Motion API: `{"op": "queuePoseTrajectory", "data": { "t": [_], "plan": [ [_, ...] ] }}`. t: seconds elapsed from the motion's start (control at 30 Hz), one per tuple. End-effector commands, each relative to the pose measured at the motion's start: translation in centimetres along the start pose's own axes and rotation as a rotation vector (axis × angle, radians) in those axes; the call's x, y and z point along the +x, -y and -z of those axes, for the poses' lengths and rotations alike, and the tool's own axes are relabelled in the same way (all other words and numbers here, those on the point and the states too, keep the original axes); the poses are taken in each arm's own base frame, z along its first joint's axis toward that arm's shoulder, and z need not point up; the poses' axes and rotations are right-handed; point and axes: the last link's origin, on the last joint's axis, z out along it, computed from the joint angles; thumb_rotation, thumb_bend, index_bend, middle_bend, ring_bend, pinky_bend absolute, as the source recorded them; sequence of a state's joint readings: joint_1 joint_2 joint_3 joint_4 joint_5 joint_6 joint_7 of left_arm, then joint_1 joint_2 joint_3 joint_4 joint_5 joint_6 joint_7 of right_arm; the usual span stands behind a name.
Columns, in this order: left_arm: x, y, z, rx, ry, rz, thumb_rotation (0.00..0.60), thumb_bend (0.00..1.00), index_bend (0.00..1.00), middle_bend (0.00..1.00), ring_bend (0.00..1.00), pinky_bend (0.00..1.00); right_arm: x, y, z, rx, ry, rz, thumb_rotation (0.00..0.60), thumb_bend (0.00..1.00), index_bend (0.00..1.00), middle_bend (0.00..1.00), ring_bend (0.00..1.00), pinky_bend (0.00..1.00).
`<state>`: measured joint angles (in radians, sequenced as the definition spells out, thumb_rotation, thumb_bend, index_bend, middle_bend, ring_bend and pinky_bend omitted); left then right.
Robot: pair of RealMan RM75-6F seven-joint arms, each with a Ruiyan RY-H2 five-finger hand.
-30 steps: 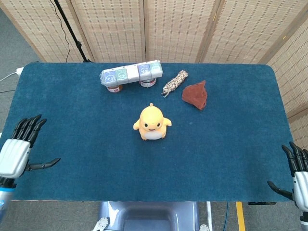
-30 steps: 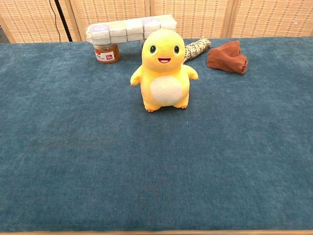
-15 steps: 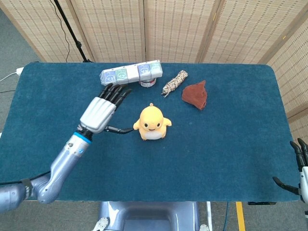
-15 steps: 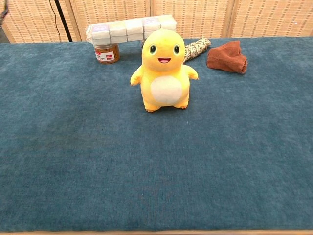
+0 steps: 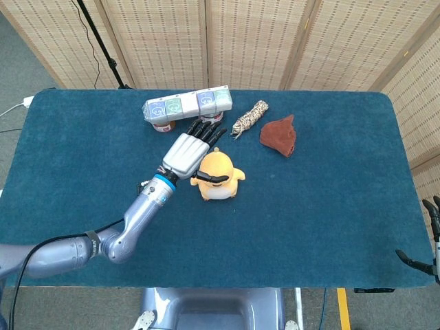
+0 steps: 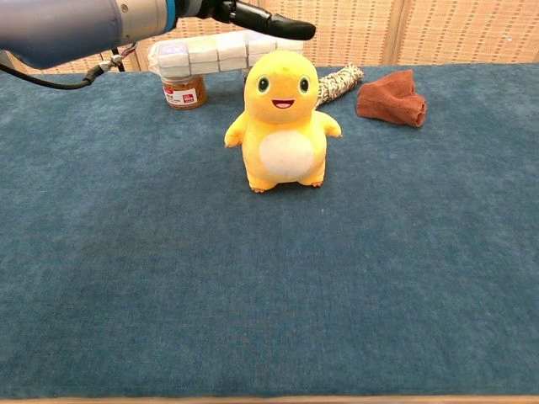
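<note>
A yellow plush toy (image 5: 220,177) (image 6: 284,122) stands upright mid-table, facing the near edge. My left hand (image 5: 191,152) hovers above its head and left side with fingers spread, holding nothing; the thumb (image 5: 212,179) crosses over the toy's face. In the chest view only the forearm and one dark finger (image 6: 261,20) show above the toy, clear of it. My right hand (image 5: 432,247) is at the table's right near corner, only its fingertips showing, apart and empty.
Behind the toy, a long wrapped pack (image 5: 187,106) (image 6: 226,48) rests across two small jars (image 6: 184,92). A striped rope bundle (image 5: 249,118) and a brown cloth (image 5: 279,135) lie at the back right. Folding screens stand beyond the blue table (image 5: 330,206).
My left arm has swept from the table's left edge toward the middle and its hand is now over the plush toy. The right hand has slid further out of view.
</note>
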<state>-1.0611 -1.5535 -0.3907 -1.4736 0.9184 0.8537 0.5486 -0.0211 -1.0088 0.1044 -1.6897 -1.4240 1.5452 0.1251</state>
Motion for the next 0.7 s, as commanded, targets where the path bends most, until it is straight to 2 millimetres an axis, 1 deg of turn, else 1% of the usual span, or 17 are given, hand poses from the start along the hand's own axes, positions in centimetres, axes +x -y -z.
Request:
{"op": "queuePoseTrajectory", "data": {
  "t": [0.03, 0.2, 0.3, 0.4, 0.5, 0.7],
  "plan": [
    [-1.4, -1.4, -1.7, -0.022, 0.029, 0.017, 0.089, 0.0, 0.0, 0.0, 0.0, 0.0, 0.0, -0.1, -0.1, -0.005, 0.001, -0.002, 0.6, 0.0, 0.0, 0.0, 0.0, 0.0],
    [-2.4, -2.2, -3.3, -0.028, 0.046, 0.01, 0.09, 0.0, 0.0, 0.0, 0.0, 0.0, 0.1, -0.3, -0.2, -0.014, -0.001, -0.006, 0.6, 0.0, 0.0, 0.0, 0.0, 0.0],
    [-2.9, -2.5, -3.7, -0.029, 0.054, 0.0, 0.091, 0.0, 0.0, 0.0, 0.0, 0.0, 0.2, -0.4, -0.3, -0.018, -0.003, -0.007, 0.6, 0.0, 0.0, 0.0, 0.0, 0.0],
    [-4.2, -3.1, -4.4, -0.029, 0.078, -0.002, 0.09, 0.0, 0.0, 0.0, 0.0, 0.0, 0.3, -0.6, -0.3, -0.023, -0.005, -0.013, 0.6, 0.0, 0.0, 0.0, 0.0, 0.0],
    [-5.1, -3.3, -4.6, -0.027, 0.086, 0.011, 0.09, 0.0, 0.0, 0.0, 0.0, 0.0, 0.5, -0.7, -0.4, -0.025, -0.005, -0.018, 0.6, 0.0, 0.0, 0.0, 0.0, 0.0],
    [-6.4, -2.9, -4.7, -0.015, 0.095, 0.035, 0.091, 0.0, 0.0, 0.0, 0.0, 0.0, 0.7, -0.9, -0.3, -0.028, -0.012, -0.025, 0.6, 0.0, 0.0, 0.0, 0.0, 0.0]
  ]
}}
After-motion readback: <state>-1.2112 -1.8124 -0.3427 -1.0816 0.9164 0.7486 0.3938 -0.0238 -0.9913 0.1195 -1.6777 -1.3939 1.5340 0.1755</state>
